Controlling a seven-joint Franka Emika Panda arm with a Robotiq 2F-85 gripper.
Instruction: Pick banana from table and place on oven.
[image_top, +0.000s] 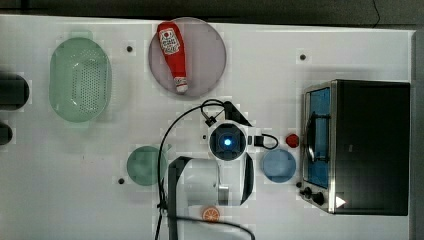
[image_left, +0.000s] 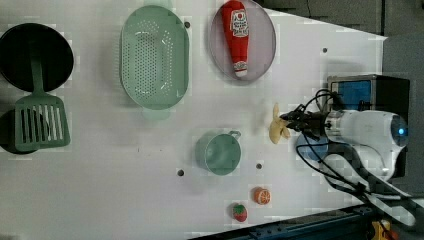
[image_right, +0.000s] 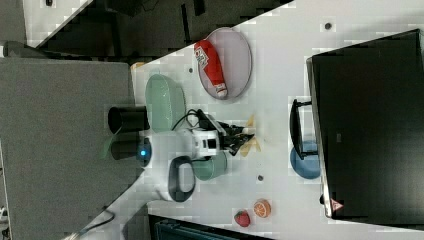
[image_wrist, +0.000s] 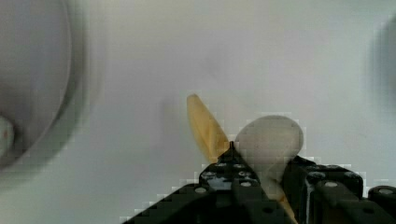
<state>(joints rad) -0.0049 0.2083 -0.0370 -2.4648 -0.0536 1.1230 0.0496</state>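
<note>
The claw (image_wrist: 261, 179) is closed around the peeled toy banana (image_left: 278, 129), its black fingers (image_wrist: 222, 175) pinching the cream flesh. The banana sits over the white counter (image_left: 125, 165), between the ketchup bottle's plate (image_left: 265, 35) and the blue bowl (image_right: 304, 165), short of the toaster oven (image_right: 370, 120).

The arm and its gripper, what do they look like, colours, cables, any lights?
The arm has glossy white rounded shells with black joint sections. A round blue light glows on it. Black cables loop beside it and run to the wrist. The gripper is black, its jaws studded with small screw heads in the wrist view.
</note>
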